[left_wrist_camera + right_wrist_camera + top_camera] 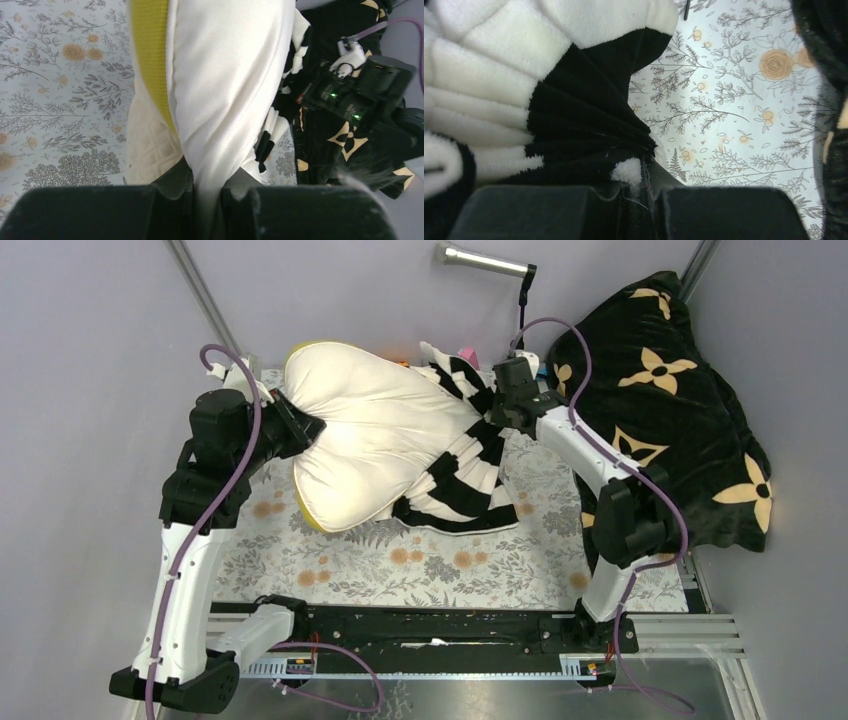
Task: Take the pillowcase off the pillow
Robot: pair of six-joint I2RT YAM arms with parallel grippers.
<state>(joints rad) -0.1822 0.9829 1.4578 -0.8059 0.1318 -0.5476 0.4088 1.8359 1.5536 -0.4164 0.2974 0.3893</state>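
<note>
The cream-white pillow [375, 440] with a yellow edge band [152, 55] hangs from my left gripper over the middle of the table, mostly bare. The black and cream striped pillowcase [462, 475] is bunched over its right end. My left gripper [300, 427] is shut on a fold of the pillow's left edge; in the left wrist view the white fabric [225, 90] runs down between the fingers. My right gripper [497, 412] is shut on the pillowcase, whose black pleats [584, 115] gather into the jaws in the right wrist view.
A black plush blanket with tan flowers [665, 400] is heaped at the back right, against the right arm. A floral cloth [400, 560] covers the table. A metal cylinder [485, 259] on a stalk stands at the back wall. Grey walls enclose the sides.
</note>
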